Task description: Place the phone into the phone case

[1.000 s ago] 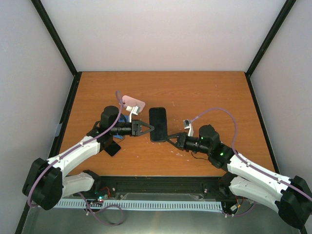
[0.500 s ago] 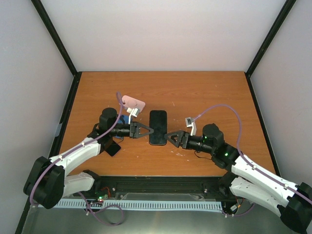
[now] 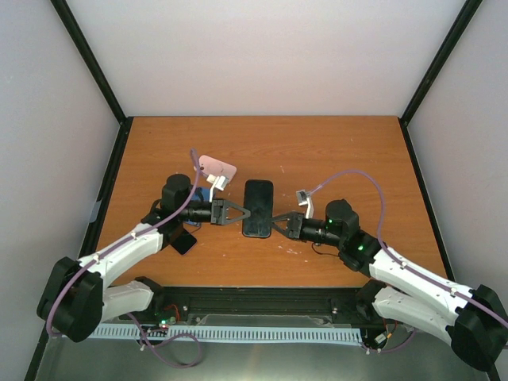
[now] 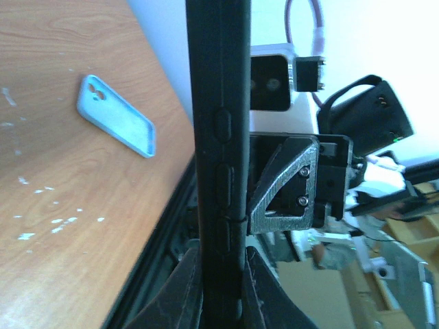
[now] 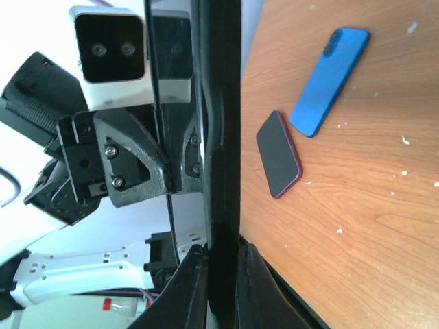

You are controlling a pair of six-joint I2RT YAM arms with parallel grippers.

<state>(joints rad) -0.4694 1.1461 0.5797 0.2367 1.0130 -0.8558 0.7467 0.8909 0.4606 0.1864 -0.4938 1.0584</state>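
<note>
Back in with right tool [image 3: 277, 225] after backing off — pinching the phone [image 3: 258, 208] by its right edge, left tool [image 3: 244, 212] clamped on the left edge. Held flat at mid-tabletop [image 3: 341, 151] — being worked into its black case.

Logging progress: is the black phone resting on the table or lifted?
Lifted. The left gripper and right gripper pinch the phone from opposite sides; both wrist views show it edge-on between fingers, table behind.
</note>
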